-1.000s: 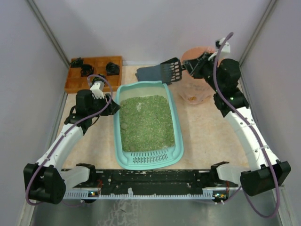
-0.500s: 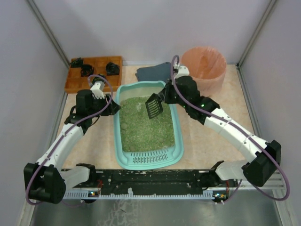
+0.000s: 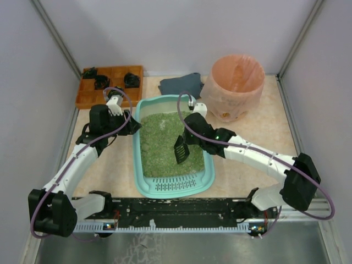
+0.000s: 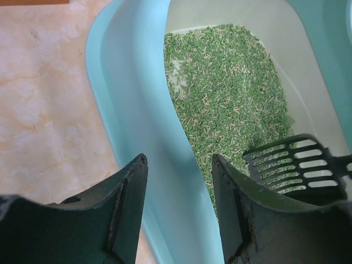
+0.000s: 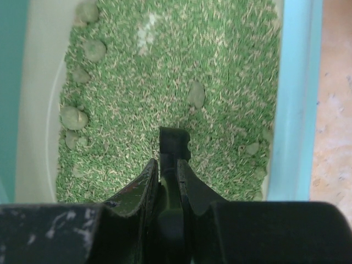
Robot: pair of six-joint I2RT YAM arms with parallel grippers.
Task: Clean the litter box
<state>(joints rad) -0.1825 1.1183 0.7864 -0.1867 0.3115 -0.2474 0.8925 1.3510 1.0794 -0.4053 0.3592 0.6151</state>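
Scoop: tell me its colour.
The scoop is black, with slots; the left wrist view shows it best.

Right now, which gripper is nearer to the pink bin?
Right. The right gripper holds the scoop over the litter box, below the bin; the left gripper sits at the box's far side.

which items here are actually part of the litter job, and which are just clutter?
In the job:
- litter box, left gripper straddling its rim
- black scoop, held by right gripper over the litter
- clumps
- pink-lined bin

Just lying about:
- wooden tray with black pieces
- dark cloth
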